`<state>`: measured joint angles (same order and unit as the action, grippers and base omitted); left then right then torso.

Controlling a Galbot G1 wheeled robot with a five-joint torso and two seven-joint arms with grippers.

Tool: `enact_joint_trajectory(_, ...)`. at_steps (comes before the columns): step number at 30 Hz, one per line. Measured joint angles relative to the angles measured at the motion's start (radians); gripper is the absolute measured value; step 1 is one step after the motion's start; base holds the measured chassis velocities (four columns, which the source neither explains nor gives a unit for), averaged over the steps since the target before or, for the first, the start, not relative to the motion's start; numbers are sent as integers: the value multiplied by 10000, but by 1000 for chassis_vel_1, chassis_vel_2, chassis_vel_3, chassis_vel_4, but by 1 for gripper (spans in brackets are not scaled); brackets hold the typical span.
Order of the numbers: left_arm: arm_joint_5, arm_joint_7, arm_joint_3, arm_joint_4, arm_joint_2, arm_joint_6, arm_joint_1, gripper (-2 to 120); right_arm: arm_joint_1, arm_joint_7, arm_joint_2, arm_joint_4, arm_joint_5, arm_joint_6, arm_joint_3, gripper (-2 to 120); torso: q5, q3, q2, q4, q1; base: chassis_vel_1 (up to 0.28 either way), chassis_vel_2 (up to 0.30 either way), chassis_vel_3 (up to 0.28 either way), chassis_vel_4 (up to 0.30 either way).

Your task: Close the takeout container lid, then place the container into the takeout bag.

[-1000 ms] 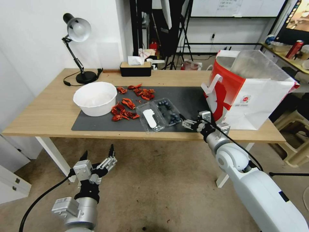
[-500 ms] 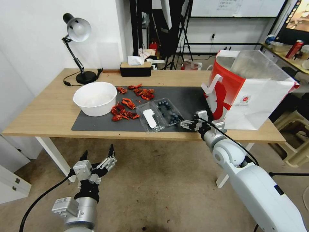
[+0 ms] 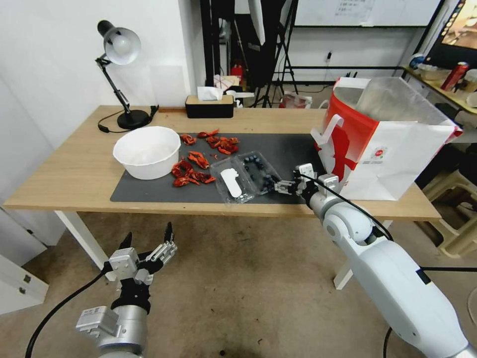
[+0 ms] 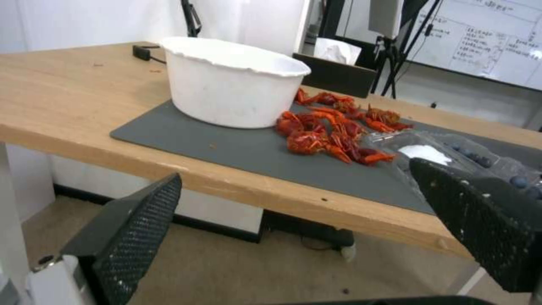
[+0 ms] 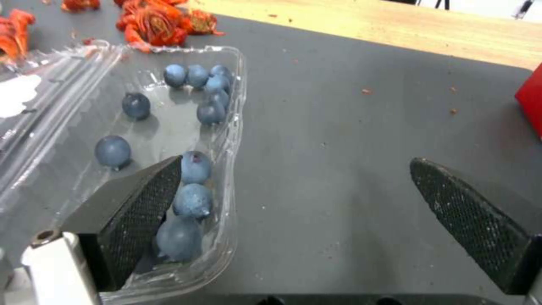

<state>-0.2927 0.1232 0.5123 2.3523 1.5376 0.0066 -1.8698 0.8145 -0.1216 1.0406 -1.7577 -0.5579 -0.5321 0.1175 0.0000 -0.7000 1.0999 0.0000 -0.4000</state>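
The takeout container (image 3: pixel 259 172) lies open flat on the dark mat, its clear tray holding blueberries (image 5: pixel 194 169). The lid (image 3: pixel 231 182) with its white oblong label is folded out to the left, beside the crayfish. My right gripper (image 3: pixel 281 188) is open at the tray's right front corner. In the right wrist view one finger (image 5: pixel 141 203) hangs over that corner and the other (image 5: pixel 468 220) over bare mat. The takeout bag (image 3: pixel 387 144) stands open, red and white, at the table's right end. My left gripper (image 3: pixel 146 244) is open, low in front of the table.
A white bowl (image 3: pixel 147 150) sits on the mat's left end with red crayfish (image 3: pixel 196 166) scattered beside it. A desk lamp (image 3: pixel 120 74) and a tissue box (image 3: pixel 209 104) stand at the table's back. Bare mat (image 5: pixel 350 127) lies between the container and the bag.
My right gripper has moved only slightly left, at the container's right corner. The left arm has barely shifted.
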Motion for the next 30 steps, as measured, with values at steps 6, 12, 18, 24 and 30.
enact_joint_trajectory(6,0,-10,28,7,12,-1,6,100,-221,-78,-87,-25,-82,-561,-81,100,0,0,0,0,0,0,0,0,0)
enact_joint_trajectory(12,-10,-21,64,23,21,-22,18,100,-379,25,-144,-37,-281,-1014,-145,100,0,0,0,-1,1,0,0,0,0)
enact_joint_trajectory(18,-49,-24,110,37,16,-50,18,100,-453,-65,-97,-60,-355,-1362,-196,100,0,0,1,0,0,0,0,0,0)
enact_joint_trajectory(24,-58,-34,100,30,14,-119,10,100,-446,-441,-58,-138,-430,-1717,-207,100,0,0,2,0,0,0,0,0,0)
enact_joint_trajectory(30,-13,-59,20,-29,19,-223,2,100,-460,-733,-21,-304,-615,-1991,-220,100,-1,0,1,0,1,0,0,0,0)
